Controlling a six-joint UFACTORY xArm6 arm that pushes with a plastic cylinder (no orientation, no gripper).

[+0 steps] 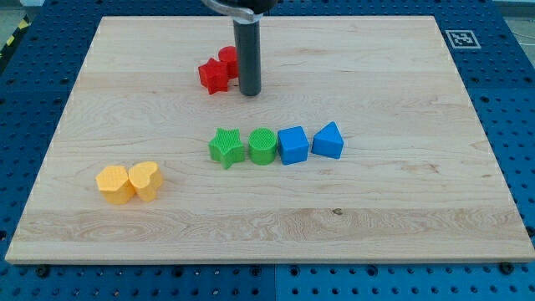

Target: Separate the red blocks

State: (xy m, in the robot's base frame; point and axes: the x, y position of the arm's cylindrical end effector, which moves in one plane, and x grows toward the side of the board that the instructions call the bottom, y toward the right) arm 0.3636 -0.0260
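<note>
My tip right of red blocks

A robotics lab bench. A wooden board lies on a blue perforated mounting table, and a black-and-white fiducial marker sits at the board's top right corner.

Two red blocks sit at the view's upper centre of the board, touching each other. Red star block: flat on the wood, just left of my tip, slightly above it in the view, narrow gap between. Second red block: behind the star, partly hidden by the rod, up and left of my tip; shape unclear.
</note>
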